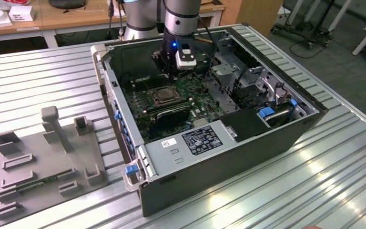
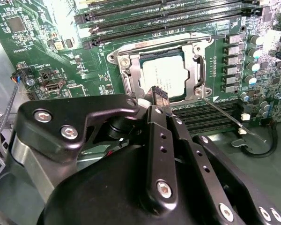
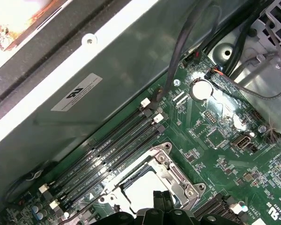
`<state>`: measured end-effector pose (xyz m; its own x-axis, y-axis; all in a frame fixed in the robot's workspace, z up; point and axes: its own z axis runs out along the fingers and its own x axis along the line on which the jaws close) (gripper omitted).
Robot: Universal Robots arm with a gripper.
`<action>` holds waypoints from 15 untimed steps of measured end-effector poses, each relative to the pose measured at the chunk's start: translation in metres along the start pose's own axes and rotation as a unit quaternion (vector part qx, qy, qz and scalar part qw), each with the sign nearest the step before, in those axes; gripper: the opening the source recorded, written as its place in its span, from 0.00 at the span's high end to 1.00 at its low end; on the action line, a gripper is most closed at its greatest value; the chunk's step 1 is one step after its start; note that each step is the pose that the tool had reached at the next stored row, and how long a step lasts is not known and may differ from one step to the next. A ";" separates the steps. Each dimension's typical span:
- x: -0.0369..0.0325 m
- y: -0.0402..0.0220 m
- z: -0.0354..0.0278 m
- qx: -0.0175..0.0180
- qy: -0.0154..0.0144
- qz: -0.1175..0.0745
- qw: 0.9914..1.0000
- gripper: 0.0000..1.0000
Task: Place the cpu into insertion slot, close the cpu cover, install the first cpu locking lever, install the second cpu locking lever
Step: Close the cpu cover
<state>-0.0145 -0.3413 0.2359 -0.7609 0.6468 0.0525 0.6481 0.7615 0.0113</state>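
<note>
Colours as seen
Green was shown by the motherboard (image 2: pixel 37 51), silvery-grey by the cpu (image 2: pixel 164 75), silver by the cpu cover (image 2: pixel 132 70), black by the gripper (image 2: pixel 158 96).

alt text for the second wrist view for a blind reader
A black robot hand points its tip at the small silvery-grey square cpu, which lies under the closed thin silvery metal cover frame on a green motherboard. One thin metal lever angles out beside it.
</note>
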 end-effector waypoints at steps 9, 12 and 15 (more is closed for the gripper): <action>0.0000 0.0000 0.0002 0.002 0.000 -0.034 0.999 0.89; 0.0000 0.0000 0.0002 0.002 0.000 -0.034 0.999 0.89; 0.0000 0.0000 0.0002 0.002 0.000 -0.034 0.999 0.89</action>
<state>-0.0145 -0.3413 0.2358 -0.8032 0.5935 0.0524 0.5947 0.8039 0.0113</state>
